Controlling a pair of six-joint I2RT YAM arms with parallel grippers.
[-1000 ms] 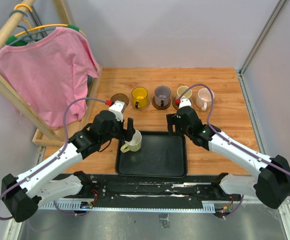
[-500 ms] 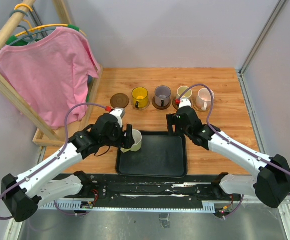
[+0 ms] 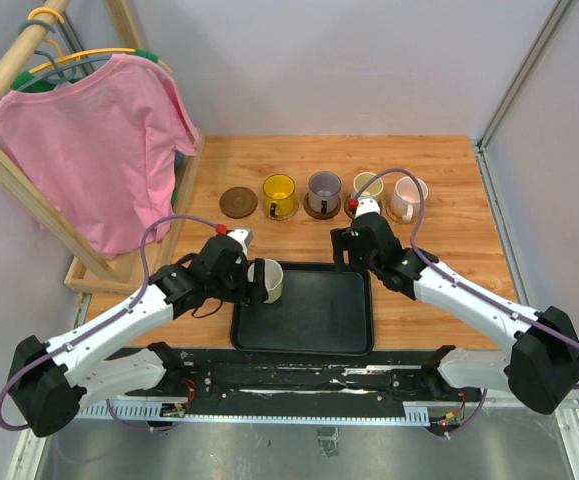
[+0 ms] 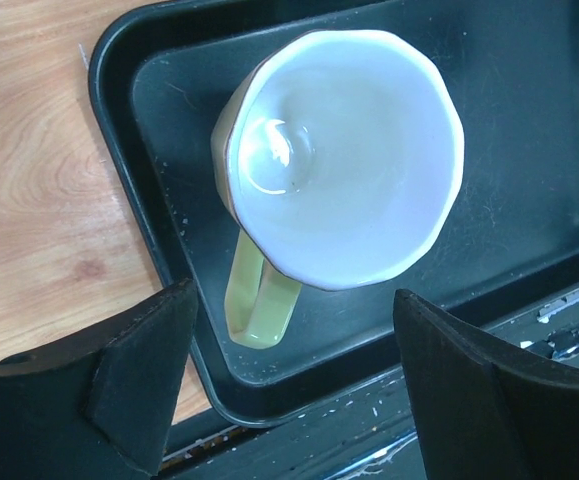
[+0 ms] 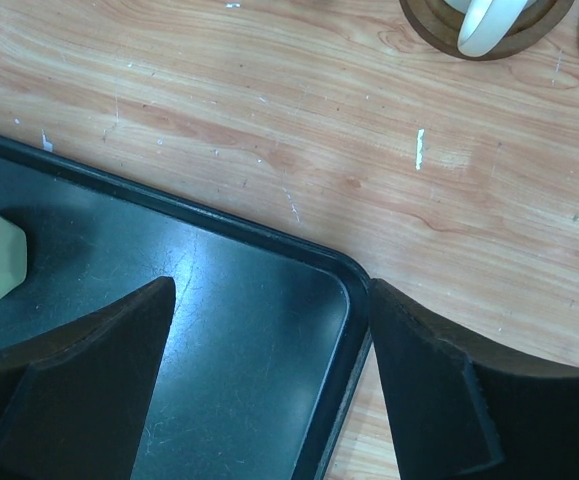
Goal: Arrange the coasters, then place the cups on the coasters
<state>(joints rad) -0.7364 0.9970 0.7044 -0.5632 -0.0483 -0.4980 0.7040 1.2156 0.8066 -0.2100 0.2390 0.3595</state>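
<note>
Left arm [image 3: 129, 320] has pulled its wrist back toward the near side since a second ago, so it's no longer up by the bare dark brown ringed coaster [image 3: 238, 201], and now it sits folded low at the far-left corner of the black rectangular tray [image 4: 539, 120]. Its tool [image 4: 294, 300] is spread wide and not gripping anything. The two black fingers [image 4: 139, 380] stand either side of the white mug with the yellowish handle [image 4: 344, 160], with a visible gap, so no contact. That mug is inside the tray's far-left corner, mouth facing the wrist camera. Can't tell from the top view if it's fully upright. Right arm [image 3: 469, 300] hasn't budged: it's stretched diagonally with its tool [image 5: 271, 290] hovering over the tray's far-right corner, jaws apart and holding nothing. On the wooden worktop [image 5: 269, 120] behind the tray, the bright yellow mug [image 3: 279, 190], the translucent grey-purple mug [image 3: 323, 187], the cream mug [image 3: 366, 183] and the pale pink mug [image 3: 406, 195] line up in a row right of the bare coaster.
</note>
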